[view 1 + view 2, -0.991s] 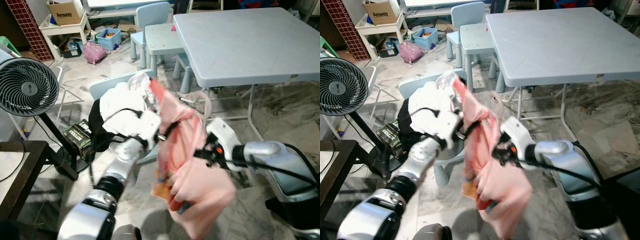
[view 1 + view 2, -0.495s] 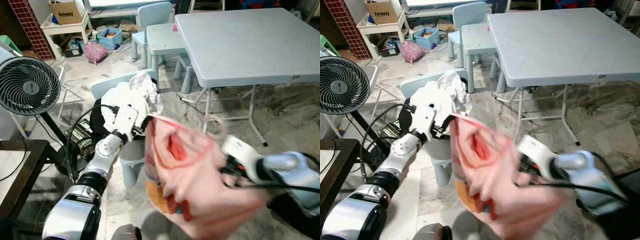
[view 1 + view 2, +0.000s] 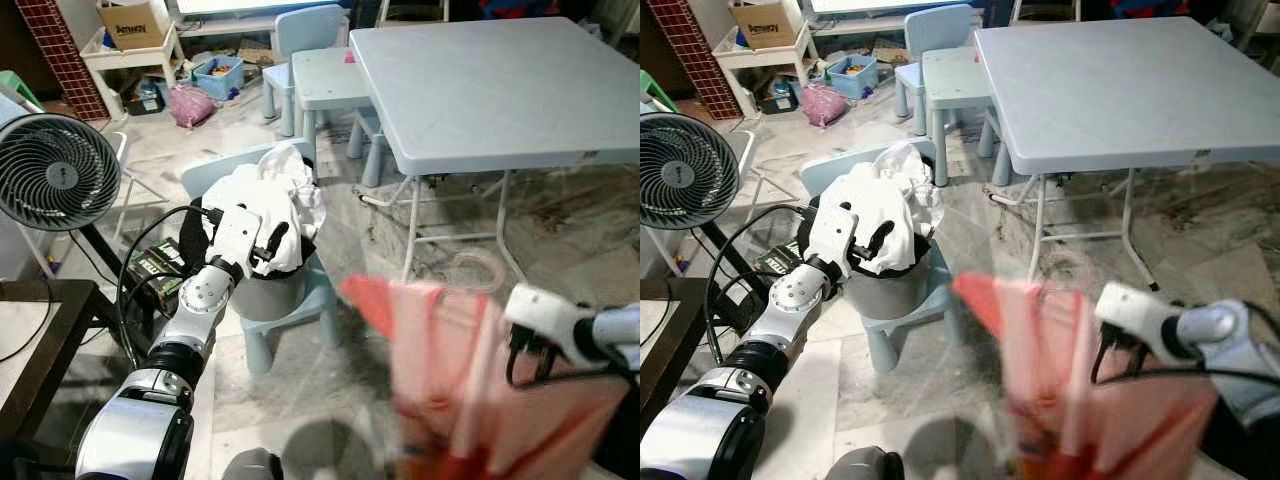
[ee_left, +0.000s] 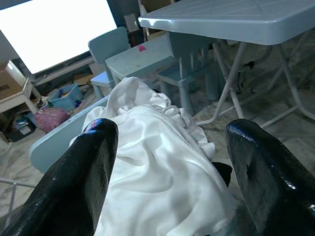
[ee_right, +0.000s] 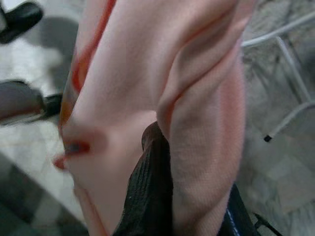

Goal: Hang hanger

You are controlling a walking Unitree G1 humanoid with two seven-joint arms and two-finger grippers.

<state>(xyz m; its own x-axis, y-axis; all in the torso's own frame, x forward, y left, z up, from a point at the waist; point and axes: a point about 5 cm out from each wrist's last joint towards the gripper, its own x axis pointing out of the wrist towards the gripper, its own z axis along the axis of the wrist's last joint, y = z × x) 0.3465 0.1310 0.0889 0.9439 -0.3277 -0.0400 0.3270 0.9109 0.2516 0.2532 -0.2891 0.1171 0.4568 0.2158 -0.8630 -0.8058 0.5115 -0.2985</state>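
The right tool [image 5: 162, 196] is clenched on a pink garment [image 3: 470, 380], which hangs blurred at the near right of the scene — in the right wrist view the cloth folds around one black finger [image 5: 150, 187]. No hanger can be made out in the blur. The left tool [image 4: 167, 167] is released, its fingers spread just above a pile of white clothes [image 3: 262, 205] heaped in a grey bin [image 3: 268, 295] on a small blue chair [image 3: 300, 300]. A large grey desk [image 3: 500, 80] stands far right — a fan [image 3: 55, 172] at far left.

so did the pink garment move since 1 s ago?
Yes. The pink garment, held by the right gripper, swung to the robot's right, away from the laundry bucket.
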